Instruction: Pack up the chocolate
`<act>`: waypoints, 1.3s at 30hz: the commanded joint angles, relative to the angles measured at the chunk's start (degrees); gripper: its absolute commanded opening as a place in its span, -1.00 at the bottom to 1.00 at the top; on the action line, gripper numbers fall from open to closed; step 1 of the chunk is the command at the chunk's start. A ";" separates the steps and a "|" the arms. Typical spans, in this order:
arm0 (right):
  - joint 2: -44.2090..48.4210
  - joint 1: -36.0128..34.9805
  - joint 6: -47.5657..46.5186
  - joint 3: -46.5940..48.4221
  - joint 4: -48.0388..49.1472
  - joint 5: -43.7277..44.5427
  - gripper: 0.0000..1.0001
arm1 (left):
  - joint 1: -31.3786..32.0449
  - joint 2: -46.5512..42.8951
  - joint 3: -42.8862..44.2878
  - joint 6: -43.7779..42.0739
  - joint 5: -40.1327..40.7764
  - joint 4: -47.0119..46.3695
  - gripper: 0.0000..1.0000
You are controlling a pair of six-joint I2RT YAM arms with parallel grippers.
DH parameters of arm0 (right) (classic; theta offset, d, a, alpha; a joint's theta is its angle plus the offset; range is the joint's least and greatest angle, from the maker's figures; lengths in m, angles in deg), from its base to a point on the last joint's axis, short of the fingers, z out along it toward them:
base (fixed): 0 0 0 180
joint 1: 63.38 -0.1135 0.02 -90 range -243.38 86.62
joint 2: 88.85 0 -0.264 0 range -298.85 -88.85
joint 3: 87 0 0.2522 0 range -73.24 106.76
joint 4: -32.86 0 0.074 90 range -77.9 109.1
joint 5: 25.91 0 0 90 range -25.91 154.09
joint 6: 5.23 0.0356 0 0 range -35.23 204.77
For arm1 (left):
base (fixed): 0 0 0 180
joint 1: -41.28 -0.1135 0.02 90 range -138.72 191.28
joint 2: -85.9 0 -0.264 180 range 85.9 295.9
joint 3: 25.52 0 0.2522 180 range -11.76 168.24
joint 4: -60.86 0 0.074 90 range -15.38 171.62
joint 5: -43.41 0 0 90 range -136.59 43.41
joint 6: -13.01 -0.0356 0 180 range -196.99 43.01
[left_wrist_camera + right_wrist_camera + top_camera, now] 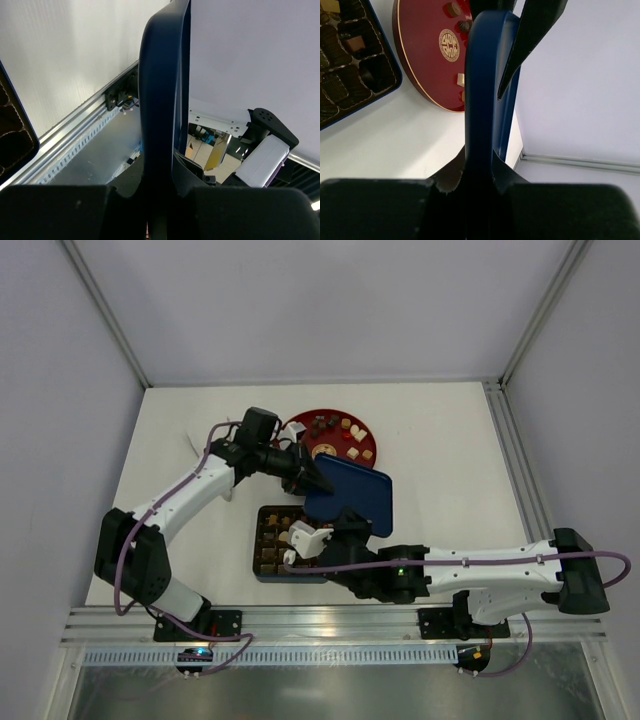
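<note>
So left pincer [312, 480] and right pincer [345, 523] both clamp the dark blue square lid [362, 492]; tiny chocolate candies [322, 424] sit on the round red plate [296, 426] just past the left one.

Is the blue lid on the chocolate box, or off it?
Off. The left gripper and right gripper hold the lid beside the box, whose compartments lie uncovered.

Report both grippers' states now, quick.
Left gripper: closed on the dark blue lid.
Right gripper: closed on the same lid.
</note>
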State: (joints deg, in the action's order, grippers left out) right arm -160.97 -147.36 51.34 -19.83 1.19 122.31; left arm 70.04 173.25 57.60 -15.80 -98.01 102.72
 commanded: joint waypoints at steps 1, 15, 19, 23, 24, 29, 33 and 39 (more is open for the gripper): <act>0.05 -0.21 -0.32 0.64 2.70 2.43 -0.92 | -0.19 -2.89 1.83 -1.07 -3.34 -0.41 -0.74; 1.63 -0.21 6.26 4.33 -3.08 1.90 -0.92 | -0.89 -3.15 12.88 -11.08 5.60 9.59 0.75; 3.21 -0.21 10.48 6.35 -6.51 0.32 -0.92 | -3.34 -3.15 16.05 -15.04 12.36 15.31 0.76; 4.79 -0.21 16.37 8.29 -11.17 -2.22 -0.92 | -6.85 -2.71 20.28 -18.99 19.68 21.54 0.75; 5.14 -0.21 17.60 8.64 -12.83 -2.66 -0.92 | -7.56 -2.71 20.89 -20.05 20.82 21.91 0.75; 7.16 0.22 26.39 10.66 -17.15 -7.23 -0.92 | -11.08 -3.24 24.24 -22.60 31.08 24.90 0.68; 9.88 3.12 34.99 12.68 -19.96 -13.64 -0.92 | -11.17 -5.78 21.01 -24.80 43.37 27.62 0.55; 16.30 15.76 49.83 9.97 -14.28 -37.06 -0.92 | -11.44 -14.03 6.69 -24.45 55.19 25.87 0.33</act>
State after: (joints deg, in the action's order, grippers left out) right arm -148.68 -136.67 89.80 -10.24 -17.41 99.49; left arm 58.89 163.51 69.40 -39.15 -52.83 127.52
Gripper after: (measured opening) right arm 0.156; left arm 0.672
